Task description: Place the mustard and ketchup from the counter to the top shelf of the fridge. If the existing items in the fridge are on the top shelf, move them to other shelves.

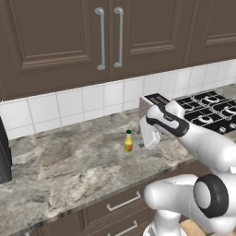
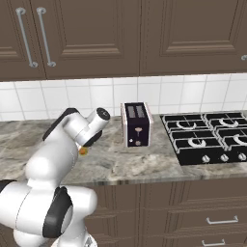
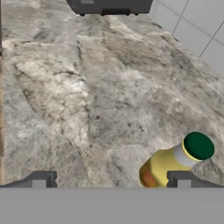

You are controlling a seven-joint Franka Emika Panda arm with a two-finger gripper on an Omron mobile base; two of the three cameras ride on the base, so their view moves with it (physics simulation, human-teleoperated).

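My claw hangs over the stone tabletop, fingers spread wide, holding nothing. The yellow mustard bottle with its round green cap stands just beside my right finger. Lots of bare, swirly grey stone lies to my left. A boxy toaster sits near the black stove.
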